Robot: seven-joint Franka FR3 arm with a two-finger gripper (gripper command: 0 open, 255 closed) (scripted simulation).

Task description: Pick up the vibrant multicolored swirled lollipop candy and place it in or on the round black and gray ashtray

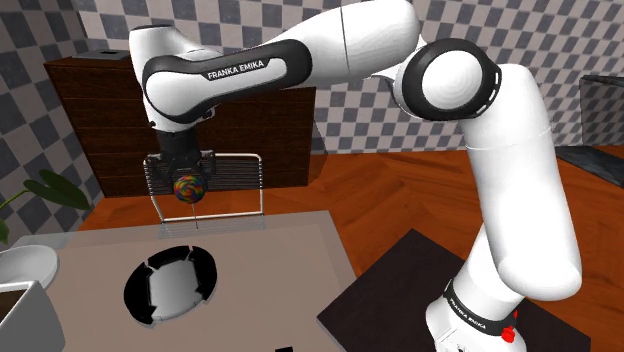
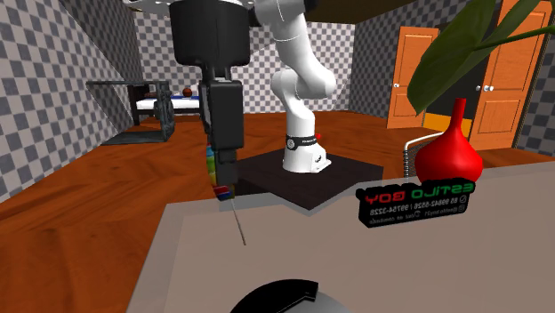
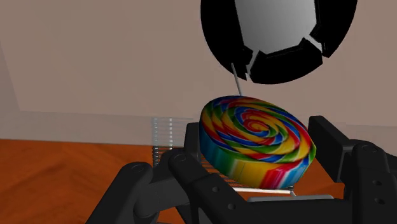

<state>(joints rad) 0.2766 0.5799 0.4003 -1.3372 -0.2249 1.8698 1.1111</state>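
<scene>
My black gripper (image 1: 187, 192) hangs above the far edge of the grey table (image 1: 290, 270), shut on the rainbow-swirled lollipop (image 1: 187, 187). Its thin stick points down toward the table. In the wrist view the lollipop (image 3: 257, 140) sits clasped between my fingers (image 3: 347, 149), with the round black and grey ashtray (image 3: 280, 35) on the table beyond it. In the shoulder view the ashtray (image 1: 172, 282) lies on the table, below and nearer the camera than the lollipop. In the second exterior view my gripper (image 2: 224, 182) holds the lollipop (image 2: 213, 173) edge-on, its stick slanting down; the ashtray rim (image 2: 277, 298) shows at the near edge.
A wire rack (image 1: 235, 172) stands behind the gripper, before a dark wooden cabinet (image 1: 95, 110). A white pot (image 1: 25, 275) and plant leaves (image 1: 45, 190) sit at the table's left. In the second exterior view a red vase (image 2: 449, 156) and a black label card (image 2: 414, 203) stand on the table.
</scene>
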